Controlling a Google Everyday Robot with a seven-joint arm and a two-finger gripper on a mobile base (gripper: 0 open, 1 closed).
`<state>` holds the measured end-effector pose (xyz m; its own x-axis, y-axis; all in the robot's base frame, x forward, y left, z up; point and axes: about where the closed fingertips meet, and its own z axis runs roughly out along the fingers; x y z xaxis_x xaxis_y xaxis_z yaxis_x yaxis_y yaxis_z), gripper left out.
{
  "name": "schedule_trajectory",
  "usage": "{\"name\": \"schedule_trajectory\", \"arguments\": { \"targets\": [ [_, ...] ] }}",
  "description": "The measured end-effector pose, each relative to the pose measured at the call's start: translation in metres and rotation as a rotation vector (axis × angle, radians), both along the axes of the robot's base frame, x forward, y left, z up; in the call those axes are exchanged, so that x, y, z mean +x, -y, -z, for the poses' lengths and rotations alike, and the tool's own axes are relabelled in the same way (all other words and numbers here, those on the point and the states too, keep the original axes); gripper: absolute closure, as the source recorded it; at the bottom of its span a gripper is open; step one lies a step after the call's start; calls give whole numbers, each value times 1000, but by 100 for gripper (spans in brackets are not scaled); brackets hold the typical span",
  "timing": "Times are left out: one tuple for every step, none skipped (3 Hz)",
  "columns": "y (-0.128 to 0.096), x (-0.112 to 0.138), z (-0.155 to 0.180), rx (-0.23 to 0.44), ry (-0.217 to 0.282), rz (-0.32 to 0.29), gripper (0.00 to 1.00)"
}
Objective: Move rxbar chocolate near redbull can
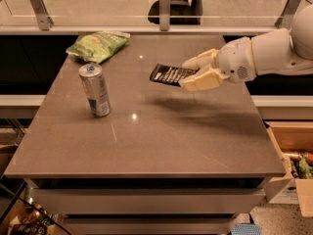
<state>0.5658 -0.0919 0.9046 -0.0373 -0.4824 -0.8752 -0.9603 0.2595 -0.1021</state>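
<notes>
1. Containers. An open cardboard box (282,181) stands on the floor just beside the table's (171,141) right front corner. It holds a few coloured items near its right edge, too small to identify.
2. The redbull can (95,89) stands upright on the left half of the table, pull-tab top showing. A green chip bag (98,45) lies behind it at the rear left corner, apart from the can.
3. Tool. The gripper (185,75) is held above the middle-right of the table at the end of a white arm (274,50) that enters from the right edge. Its two pale fingers (201,81) are pinching the right end of the rxbar chocolate (167,75).
4. Task object relative to tool. The rxbar chocolate juts leftward out of the gripper, roughly level, white lettering facing up. It is clear of the table, and a soft shadow falls on the surface beneath it.
5. The bar's free end points toward the redbull can, yet the two remain well apart, with bare tabletop between them.
</notes>
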Motion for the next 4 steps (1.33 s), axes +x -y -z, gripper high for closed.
{"name": "schedule_trajectory", "arguments": {
  "targets": [
    [-10, -19, 12, 15, -13, -4, 100],
    [-20, -36, 23, 28, -25, -13, 100],
    [-33, -50, 33, 32, -39, -26, 100],
    [-48, -59, 39, 23, -52, -40, 100]
  ]
}}
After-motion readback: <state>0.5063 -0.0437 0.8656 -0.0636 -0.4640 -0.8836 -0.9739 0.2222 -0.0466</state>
